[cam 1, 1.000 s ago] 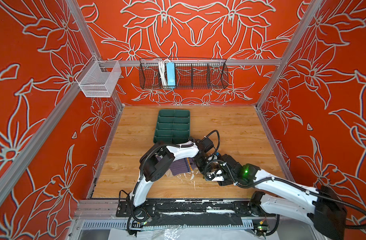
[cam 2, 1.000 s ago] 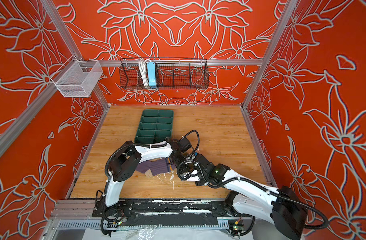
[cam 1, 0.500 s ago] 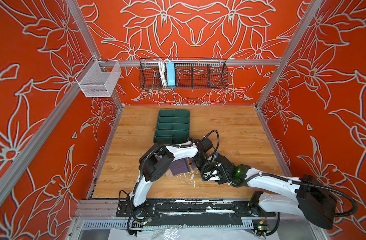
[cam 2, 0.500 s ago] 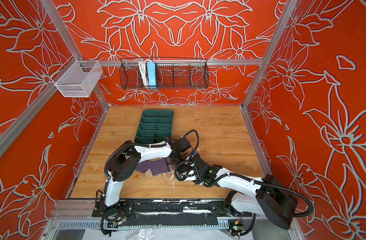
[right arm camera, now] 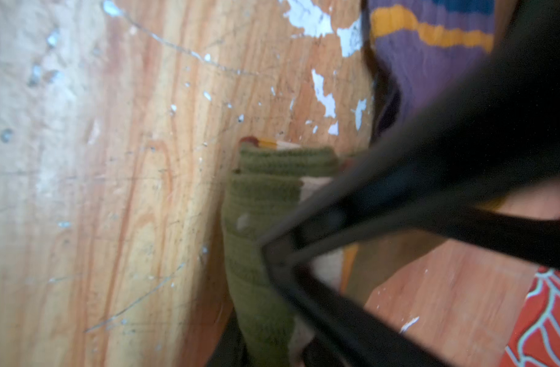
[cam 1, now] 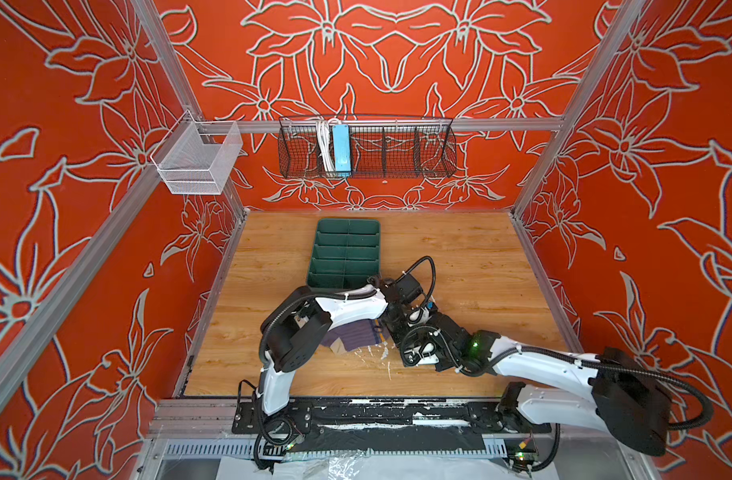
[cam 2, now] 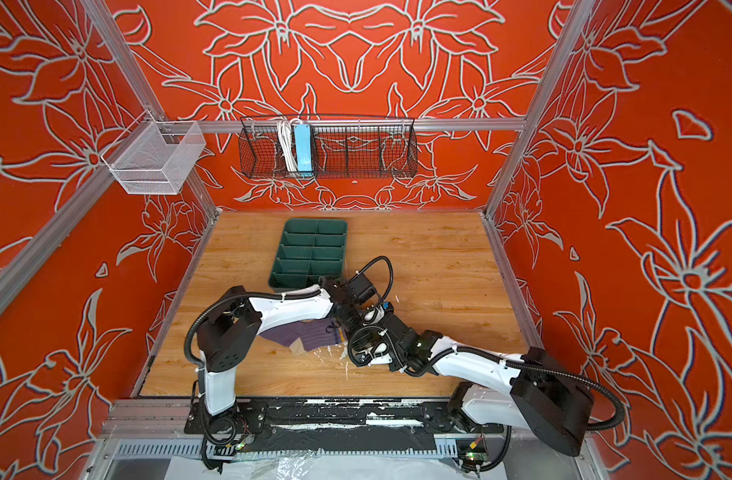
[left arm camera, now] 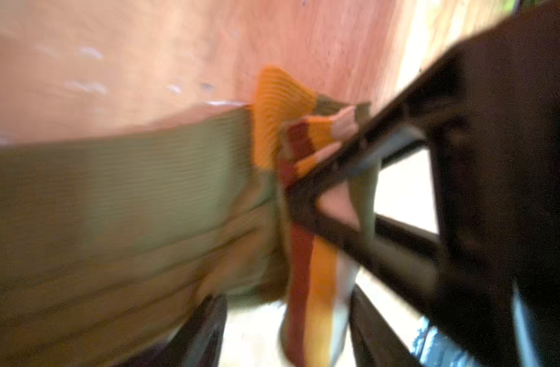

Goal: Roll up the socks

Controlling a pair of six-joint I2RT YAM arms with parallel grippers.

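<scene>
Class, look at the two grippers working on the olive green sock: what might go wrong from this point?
1. The olive green sock is only loosely folded. The right gripper seems to pinch one edge, so its layers may spring open.
2. The left gripper crowds right against it, as both top views show, so fingers might collide.
3. The purple sock lies close beside them and could get dragged along.

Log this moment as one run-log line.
task: roll socks | green sock: partly rolled, in right pincer | left pincer: blurred, grip unclear | purple sock: lying on table
</scene>
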